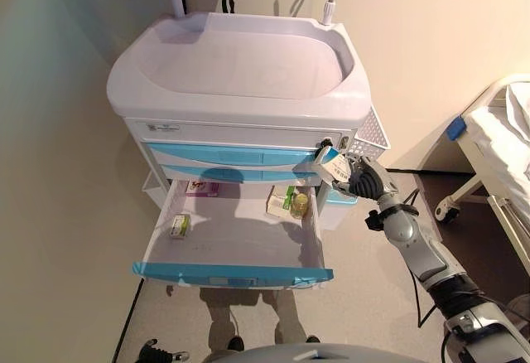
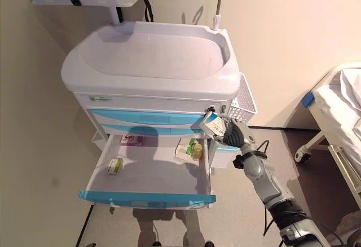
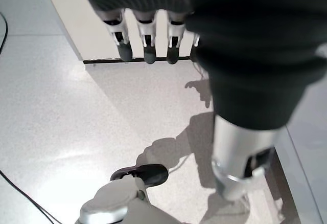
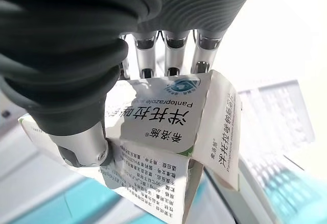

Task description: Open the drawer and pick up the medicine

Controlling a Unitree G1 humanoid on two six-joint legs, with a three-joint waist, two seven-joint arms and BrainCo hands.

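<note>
Right wrist view: medicine box (image 4: pixel 163 132) is pinched by the right hand (image 4: pixel 82 96).
Box could be dropped at the drawer's (image 1: pixel 236 239) three o'clock if that thumb-and-fingers grip is loosened.

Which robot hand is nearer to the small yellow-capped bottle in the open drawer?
Right. The right robot hand holds a white medicine box just above and beside the small yellow-capped bottle. The left robot hand hangs over bare floor, at the bottom edge of the left head view.
</note>
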